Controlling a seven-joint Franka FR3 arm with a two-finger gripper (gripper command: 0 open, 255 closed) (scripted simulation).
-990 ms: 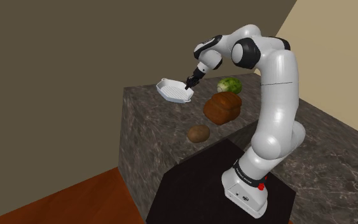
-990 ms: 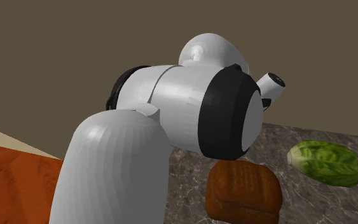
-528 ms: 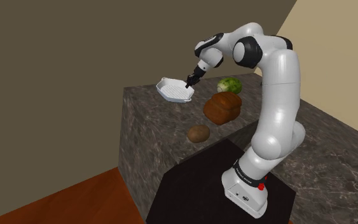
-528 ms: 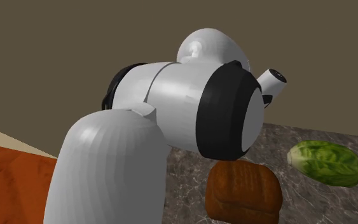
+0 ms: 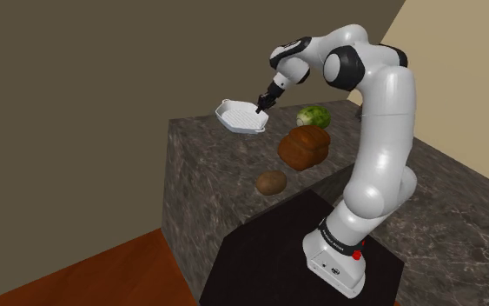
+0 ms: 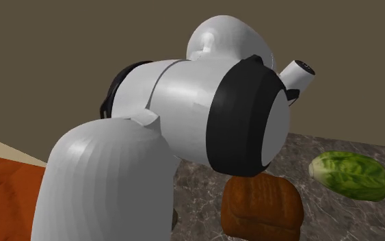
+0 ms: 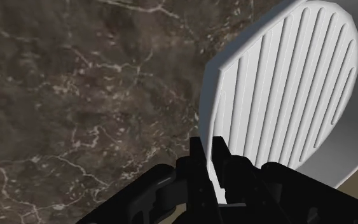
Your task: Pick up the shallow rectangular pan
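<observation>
The tool is closed on the rim of the white ribbed pan, with the rim pinched between its fingers in the wrist view. The pan hangs tilted, clear of the dark marbled tabletop, above its far edge. On the tabletop, a brown loaf lies near the pan, a green lettuce just behind the loaf, and a potato nearer the black stand. The white arm looms large in the second exterior view, with the loaf and lettuce to its right.
</observation>
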